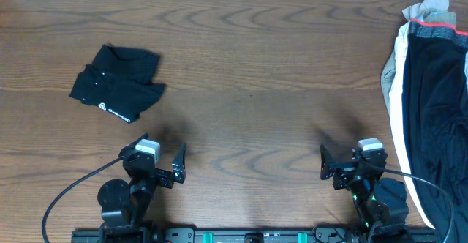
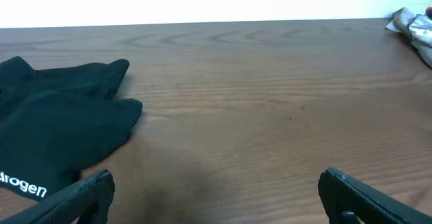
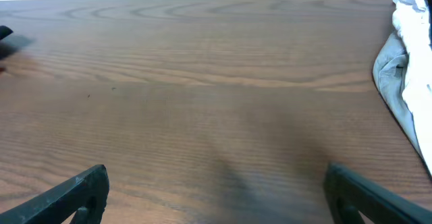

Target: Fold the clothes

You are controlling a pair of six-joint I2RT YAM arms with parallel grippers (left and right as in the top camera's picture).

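Observation:
A folded black garment (image 1: 117, 83) with small white print lies at the far left of the wooden table; it also shows in the left wrist view (image 2: 61, 126). A pile of unfolded clothes (image 1: 431, 104), black with white, grey and a red band, lies along the right edge, and its pale edge shows in the right wrist view (image 3: 405, 75). My left gripper (image 1: 162, 166) is open and empty near the front edge, below the folded garment; its fingers show in the left wrist view (image 2: 216, 193). My right gripper (image 1: 344, 166) is open and empty near the front, left of the pile (image 3: 216, 190).
The wooden table (image 1: 256, 89) spans the view, with a white wall strip behind its far edge. Cables run from the wrist cameras on both grippers toward the front edge.

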